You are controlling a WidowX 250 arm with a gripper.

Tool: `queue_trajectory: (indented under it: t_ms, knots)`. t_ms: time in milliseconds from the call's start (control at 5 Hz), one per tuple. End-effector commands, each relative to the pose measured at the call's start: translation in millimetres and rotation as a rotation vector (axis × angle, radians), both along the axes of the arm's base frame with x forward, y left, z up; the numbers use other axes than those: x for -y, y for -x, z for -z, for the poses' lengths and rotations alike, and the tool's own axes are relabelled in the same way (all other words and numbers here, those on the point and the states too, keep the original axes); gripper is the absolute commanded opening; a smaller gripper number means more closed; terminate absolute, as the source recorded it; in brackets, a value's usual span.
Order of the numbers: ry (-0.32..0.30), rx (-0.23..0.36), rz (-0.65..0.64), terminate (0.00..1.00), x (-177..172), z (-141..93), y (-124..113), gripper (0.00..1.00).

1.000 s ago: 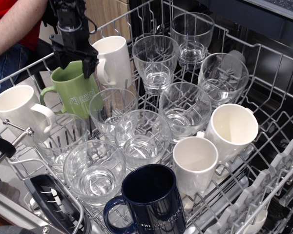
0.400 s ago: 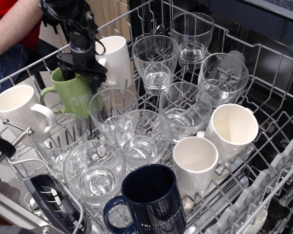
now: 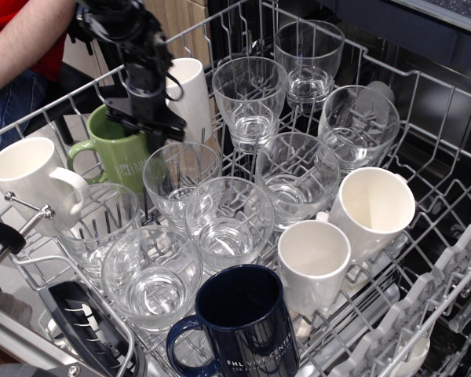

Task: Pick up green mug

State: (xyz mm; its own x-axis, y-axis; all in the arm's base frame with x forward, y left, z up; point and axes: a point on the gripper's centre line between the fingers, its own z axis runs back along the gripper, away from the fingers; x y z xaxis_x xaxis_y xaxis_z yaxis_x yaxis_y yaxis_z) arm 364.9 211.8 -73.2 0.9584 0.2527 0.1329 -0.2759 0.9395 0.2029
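- observation.image is showing you a wire dishwasher rack (image 3: 424, 102) packed with mugs and clear drinking glasses, seen from above and in front.
- Your black gripper (image 3: 145, 118) is reaching down at the far left of the rack, sitting right over the mouth of the glossy olive-green ceramic mug (image 3: 118, 157) with the loop handle.
- You are not getting a clear look at the fingertips (they are dark against the mug's rim and interior), so I cannot tell whether the gripper is released or clenched on the mug wall.
- The green mug is standing upright in the rack's back-left part, its handle pointing left toward the plain white mug (image 3: 27, 177) at the left edge.
- A tall white mug (image 3: 190, 94) is standing just behind and to the right of the green one, partly hidden by your arm.
- A cut-pattern clear glass tumbler (image 3: 180, 177) is sitting just in front and to the right of the green mug, close enough that their walls are overlapping in this view.
- Nearer the camera, a navy blue mug with white lettering (image 3: 247, 318) is standing at the front edge, well apart from the gripper.
- Two more white mugs (image 3: 373, 208) are leaning at the right side of the rack.
- A person's bare arm (image 3: 23, 39) is showing in the top-left corner behind the rack.
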Motion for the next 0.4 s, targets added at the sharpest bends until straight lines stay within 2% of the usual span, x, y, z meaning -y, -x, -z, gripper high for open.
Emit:
queue_trajectory:
  t_ms: [0, 200]
  knots:
    - [-0.025, 0.056, -0.029, 0.00, -7, -30, -8, 0.00]
    - [0.002, 0.067, -0.055, 0.00, -8, -44, -10, 0.00]
